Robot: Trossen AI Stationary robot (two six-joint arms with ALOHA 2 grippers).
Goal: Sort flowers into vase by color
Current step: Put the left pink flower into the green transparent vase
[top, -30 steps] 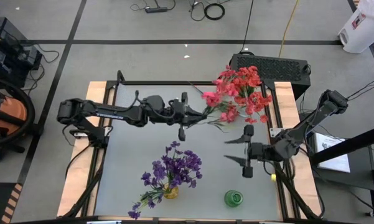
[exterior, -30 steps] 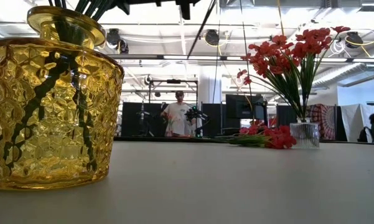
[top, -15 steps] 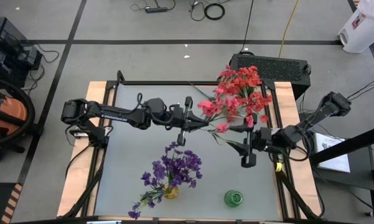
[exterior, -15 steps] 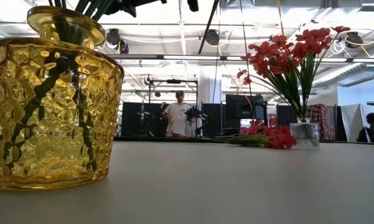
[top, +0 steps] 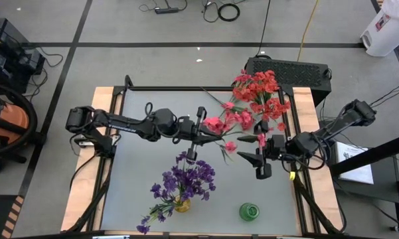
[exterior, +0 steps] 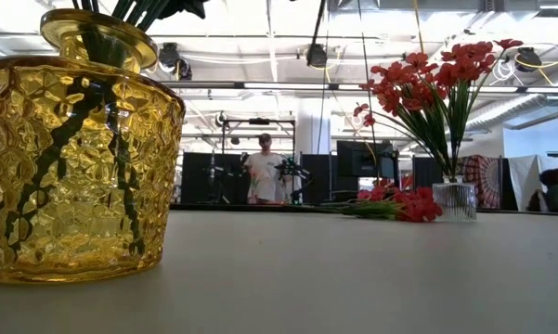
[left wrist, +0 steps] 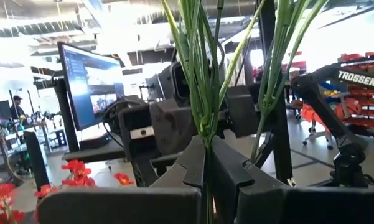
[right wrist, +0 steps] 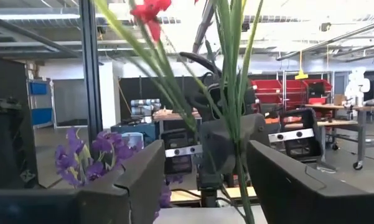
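**Pink sprig held between our two grippers**

We have the left gripper (top: 193, 138) clamped on the green stem of a pink sprig (top: 219, 124), above the middle of the table (top: 133, 179). In the left wrist view the stem (left wrist: 206, 93) runs up from between our closed fingers (left wrist: 196, 163), which pinch it with no gap showing.

Our right gripper (top: 257, 160) faces the left one from the other side, its fingers (right wrist: 143, 171) apart. In the right wrist view the sprig's green stems stand in the gap between them, touching neither that we can see.

Beyond the left fingers, toward the far right corner, red flowers (top: 259, 93) stand in a clear vase (exterior: 455, 199), with more red ones (exterior: 395, 206) lying on the table just beside it. Nearer us than both grippers, purple flowers (top: 186, 180) fill a yellow vase (exterior: 74, 167). A green vase (top: 249, 212) stands near the front edge, well apart from the right fingers.
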